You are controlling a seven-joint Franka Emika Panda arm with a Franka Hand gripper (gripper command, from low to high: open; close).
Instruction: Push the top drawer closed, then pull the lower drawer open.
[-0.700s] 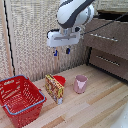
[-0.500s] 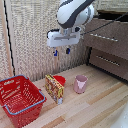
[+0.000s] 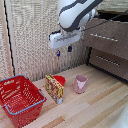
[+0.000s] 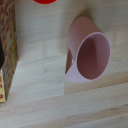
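Red basket (image 3: 20,97) nearest, on table (image 3: 100,107). Behind it: box (image 3: 54,88), pink cup (image 3: 80,83) upright. Pincer (image 3: 63,51) hangs above them, fingers apart, holding nothing. Far, exterior view's right: top drawer (image 3: 106,37) seemingly ajar; lower drawer (image 3: 109,62) beneath.

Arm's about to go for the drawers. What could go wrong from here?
1. The top drawer is ajar; a sideways approach could clip its protruding edge.
2. The pink cup and the box stand under the gripper; a low swing may topple them.
3. The lower drawer has a slim handle, easy to miss.
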